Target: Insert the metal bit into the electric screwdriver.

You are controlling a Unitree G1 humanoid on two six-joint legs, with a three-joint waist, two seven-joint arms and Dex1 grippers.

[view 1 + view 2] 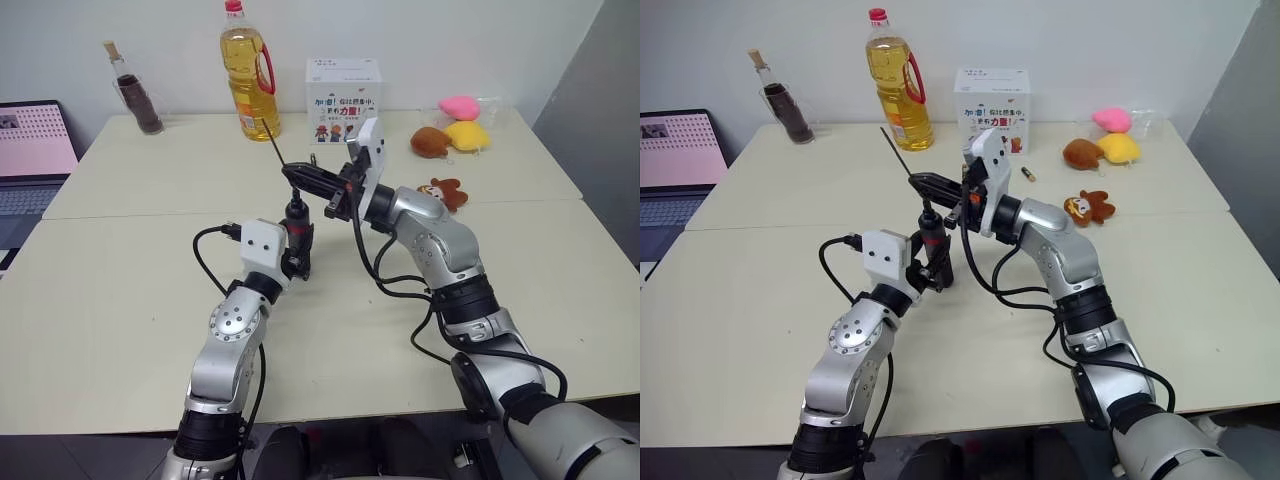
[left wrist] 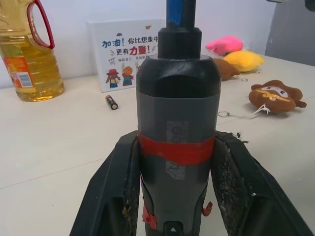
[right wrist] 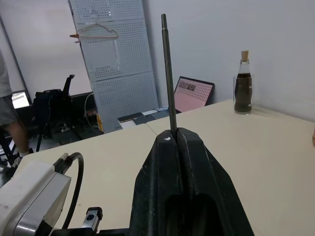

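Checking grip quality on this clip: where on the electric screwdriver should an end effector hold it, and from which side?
Grip the electric screwdriver at its red-banded mid-body, coming level from the side, across the tool. It stands upright, so pads on opposite flanks leave the nose clear for the metal bit. The left end effector already holds it there.

Thin grey metal bit (image 1: pixel 272 142) slanting up, above upright red-banded electric screwdriver (image 1: pixel 296 232).

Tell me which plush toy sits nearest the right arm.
The brown squirrel-like plush, lying alone beside the right arm's elbow. The dark brown plush, yellow plush and pink plush are clustered farther back.
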